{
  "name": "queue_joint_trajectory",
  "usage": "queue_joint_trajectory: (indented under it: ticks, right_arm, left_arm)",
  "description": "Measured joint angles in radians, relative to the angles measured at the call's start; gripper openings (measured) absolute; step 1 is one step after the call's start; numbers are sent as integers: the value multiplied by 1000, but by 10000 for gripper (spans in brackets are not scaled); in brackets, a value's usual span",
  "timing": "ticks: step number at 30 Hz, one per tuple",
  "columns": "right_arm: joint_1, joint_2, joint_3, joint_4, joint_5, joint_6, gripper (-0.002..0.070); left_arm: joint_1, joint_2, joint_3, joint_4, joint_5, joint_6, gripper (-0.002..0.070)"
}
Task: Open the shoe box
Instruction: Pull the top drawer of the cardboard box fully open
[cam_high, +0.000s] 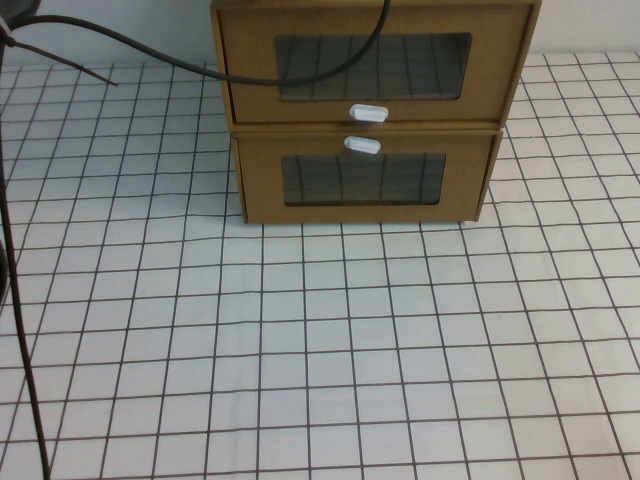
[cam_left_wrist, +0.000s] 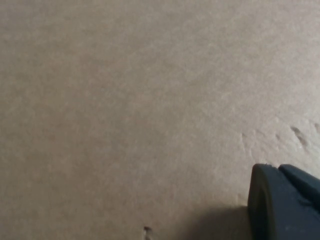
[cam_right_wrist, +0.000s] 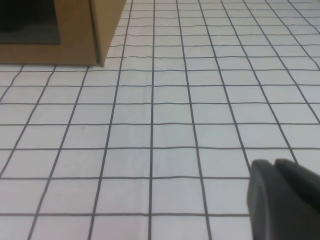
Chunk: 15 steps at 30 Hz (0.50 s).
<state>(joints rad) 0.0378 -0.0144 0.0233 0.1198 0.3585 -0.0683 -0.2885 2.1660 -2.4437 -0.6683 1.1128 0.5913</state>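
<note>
Pressed-together right gripper (cam_right_wrist: 277, 172) must spread and gently pull the white handle (cam_high: 362, 145) far ahead; left gripper (cam_left_wrist: 277, 175), right by the shoe box (cam_high: 258, 180), I cannot tell.

No readable text, label, number or sign on shoe box (cam_high: 300, 115) or gridded table cover (cam_high: 330, 340).

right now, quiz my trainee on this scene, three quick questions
1. True or false: the lower shoe box has its front hanging open.
2. The left gripper is close up against: A) plain cardboard B) a white handle C) a cable
3. Fill in: the right gripper, over the checked cloth near a box corner, is ___.
Key: 1 false, both box fronts are closed. 2 A. 3 shut.
</note>
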Motion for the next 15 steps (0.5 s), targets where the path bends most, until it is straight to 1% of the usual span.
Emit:
queue_joint_trajectory:
  ticks: [4, 7, 12, 15]
  right_arm:
    - [0, 0, 0, 0, -11, 0, -13]
    - [0, 0, 0, 40, -80, 0, -13]
    - [0, 0, 0, 212, -236, 0, -14]
    - [0, 0, 0, 373, -304, 0, -14]
  left_arm:
    - [0, 0, 0, 0, 0, 0, -3]
    - [0, 0, 0, 0, 0, 0, -3]
    - [0, 0, 0, 0, 0, 0, -3]
    - [0, 0, 0, 0, 0, 0, -3]
